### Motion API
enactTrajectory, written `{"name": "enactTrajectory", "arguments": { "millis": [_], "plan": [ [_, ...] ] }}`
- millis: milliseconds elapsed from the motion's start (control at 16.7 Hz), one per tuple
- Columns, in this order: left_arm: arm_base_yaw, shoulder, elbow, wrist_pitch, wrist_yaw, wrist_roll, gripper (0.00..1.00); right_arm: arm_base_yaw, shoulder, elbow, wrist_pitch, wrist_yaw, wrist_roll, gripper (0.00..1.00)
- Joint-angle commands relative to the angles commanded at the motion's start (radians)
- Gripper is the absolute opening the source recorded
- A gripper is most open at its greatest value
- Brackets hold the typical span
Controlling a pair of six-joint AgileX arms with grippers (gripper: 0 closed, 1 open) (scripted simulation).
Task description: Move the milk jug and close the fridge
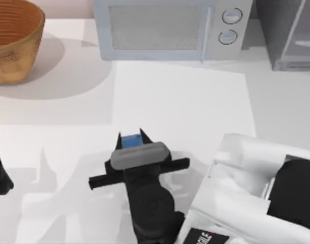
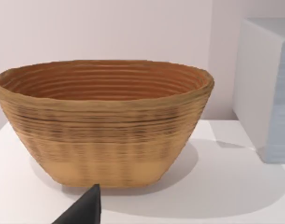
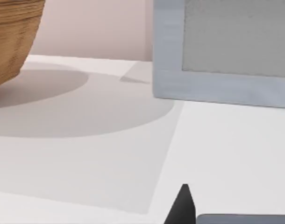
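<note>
Nearest the front edge of the table [image 1: 185,96], in the top view, the right gripper [image 1: 130,136] sits over the milk jug [image 1: 130,141] — a sliver of blue carton shows between its two dark fingertips [image 1: 144,135], which stand close on either side, so I judge the jug clenched, though actual contact is hidden by the grey wrist block. Whether the jug rests on the table or is lifted I cannot tell. The left gripper [image 1: 0,178] is parked at the left edge, well apart; its grip state cannot be read. Farther back, the basket [image 1: 12,38] stands at the far left and the microwave [image 1: 167,28] along the rear centre. At the far right corner is the fridge [image 1: 289,33], its lighter door panel angled away from the dark body — seemingly open. Judgement: early stage. The jug appears grasped but is well short of the fridge; carrying it, letting go and shutting the door all remain.
</note>
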Motion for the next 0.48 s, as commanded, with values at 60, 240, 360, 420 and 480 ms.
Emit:
{"name": "enactTrajectory", "arguments": {
  "millis": [60, 240, 360, 420, 480],
  "plan": [
    [0.0, 0.0, 0.0, 0.0, 0.0, 0.0, 1.0, 0.0, 0.0, 0.0, 0.0, 0.0, 0.0, 0.1],
    [0.0, 0.0, 0.0, 0.0, 0.0, 0.0, 1.0, 0.0, 0.0, 0.0, 0.0, 0.0, 0.0, 0.0],
    [0.0, 0.0, 0.0, 0.0, 0.0, 0.0, 1.0, 0.0, 0.0, 0.0, 0.0, 0.0, 0.0, 0.0],
    [0.0, 0.0, 0.0, 0.0, 0.0, 0.0, 1.0, 0.0, 0.0, 0.0, 0.0, 0.0, 0.0, 0.0],
    [0.0, 0.0, 0.0, 0.0, 0.0, 0.0, 1.0, 0.0, 0.0, 0.0, 0.0, 0.0, 0.0, 0.0]
  ]
}}
